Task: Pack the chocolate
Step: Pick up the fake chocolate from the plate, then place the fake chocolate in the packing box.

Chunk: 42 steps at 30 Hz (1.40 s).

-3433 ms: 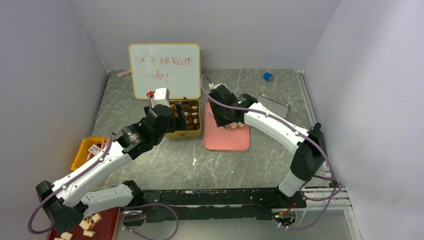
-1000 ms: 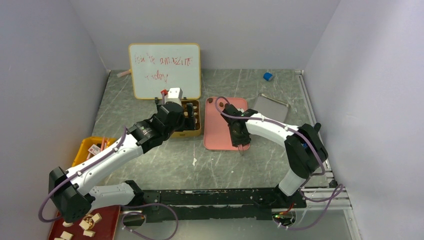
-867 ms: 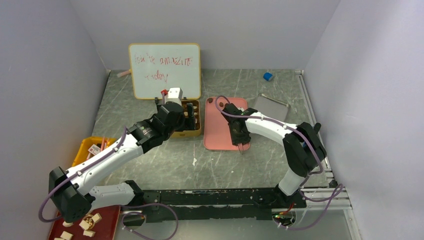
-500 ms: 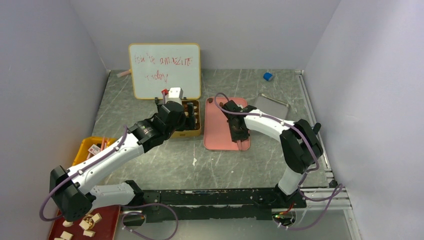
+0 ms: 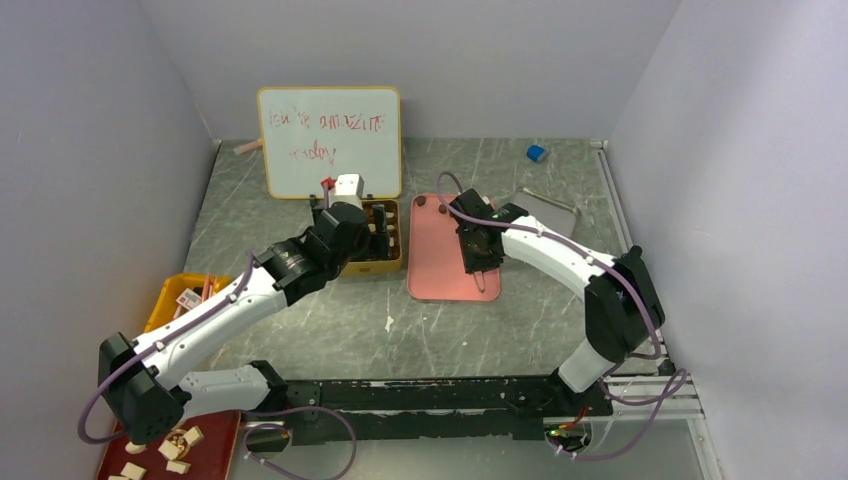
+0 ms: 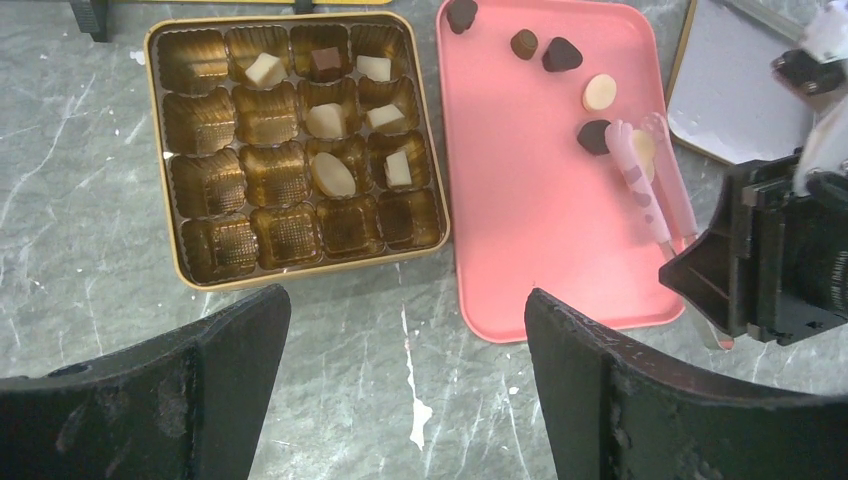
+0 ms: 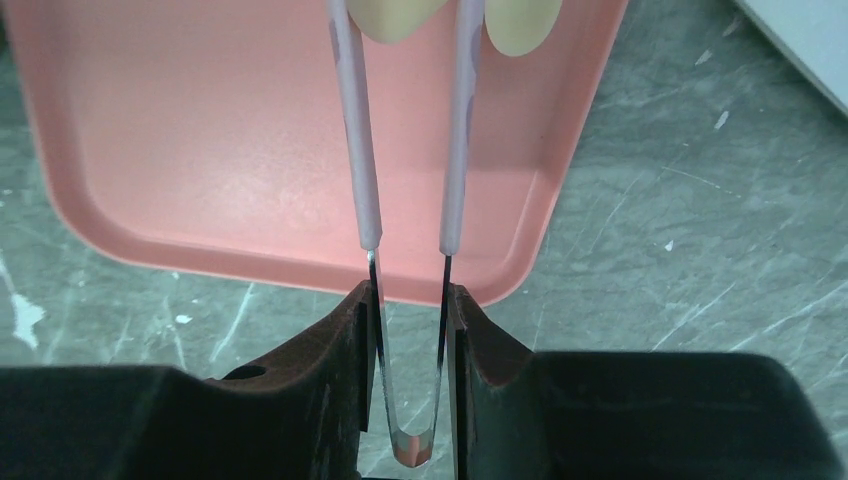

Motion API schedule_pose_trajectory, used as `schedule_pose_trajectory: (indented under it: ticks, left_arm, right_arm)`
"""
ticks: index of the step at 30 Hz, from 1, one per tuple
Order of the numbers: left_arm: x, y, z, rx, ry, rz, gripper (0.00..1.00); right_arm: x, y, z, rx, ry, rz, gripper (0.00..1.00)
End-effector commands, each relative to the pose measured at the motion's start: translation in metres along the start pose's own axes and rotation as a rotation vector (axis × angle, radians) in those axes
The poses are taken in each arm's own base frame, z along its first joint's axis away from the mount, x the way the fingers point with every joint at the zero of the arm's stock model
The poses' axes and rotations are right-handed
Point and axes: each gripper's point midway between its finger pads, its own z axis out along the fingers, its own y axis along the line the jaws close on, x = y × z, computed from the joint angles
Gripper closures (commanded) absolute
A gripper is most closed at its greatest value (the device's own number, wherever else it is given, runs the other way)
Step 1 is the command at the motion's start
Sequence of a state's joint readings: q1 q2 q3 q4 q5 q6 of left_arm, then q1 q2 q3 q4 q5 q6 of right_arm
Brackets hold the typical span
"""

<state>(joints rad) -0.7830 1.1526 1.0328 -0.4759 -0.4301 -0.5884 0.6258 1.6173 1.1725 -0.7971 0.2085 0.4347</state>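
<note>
Chocolate pieces, dark [image 6: 562,55] and tan [image 6: 599,91], lie at the far end of the pink tray [image 6: 540,230]. Several more sit in cups of the gold box [image 6: 300,275], among them a tan oval [image 6: 333,175]. My right gripper [image 7: 410,300] is shut on pink-tipped tweezers [image 7: 355,150] over the tray's near right corner [image 5: 482,268]. The tweezer tips stand on either side of a tan chocolate [image 7: 400,18], with another tan piece [image 7: 520,25] just to the right. My left gripper [image 6: 405,300] hangs wide open and holds nothing, above the table in front of the box [image 5: 378,232].
A whiteboard [image 5: 328,140] stands behind the box. A silver lid [image 5: 545,210] lies right of the pink tray and a small blue object [image 5: 537,153] sits far back. A yellow bin [image 5: 180,300] and a red tray with beige chunks [image 5: 190,445] are at the near left.
My right gripper carried the tweezers down and toward the tray's near right corner, and the tips now straddle a tan piece. The left arm stayed still.
</note>
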Motion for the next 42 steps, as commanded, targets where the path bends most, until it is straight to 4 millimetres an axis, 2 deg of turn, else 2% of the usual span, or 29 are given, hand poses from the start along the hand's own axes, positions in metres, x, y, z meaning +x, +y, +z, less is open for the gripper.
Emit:
schedule_pose_trajectory:
  ticks: [1, 8, 21, 30, 42]
  left_arm:
    - [-0.026, -0.003, -0.013, 0.013, -0.080, -0.050, 0.08]
    - [-0.031, -0.001, -0.017, 0.008, -0.096, -0.063, 0.08]
    - [-0.037, 0.009, -0.029, -0.012, -0.123, -0.085, 0.08]
    - [-0.040, 0.018, -0.042, -0.025, -0.146, -0.102, 0.08]
    - [-0.049, 0.030, -0.061, -0.041, -0.183, -0.128, 0.08]
  right_arm:
    - [-0.023, 0.004, -0.032, -0.045, -0.083, -0.008, 0.98]
    - [-0.038, 0.029, -0.050, -0.109, -0.118, -0.058, 0.98]
    - [-0.055, 0.106, -0.062, -0.205, -0.146, -0.201, 0.98]
    - [-0.050, 0.147, -0.061, -0.245, -0.138, -0.275, 0.98]
    - [-0.032, 0.180, -0.053, -0.275, -0.105, -0.347, 0.98]
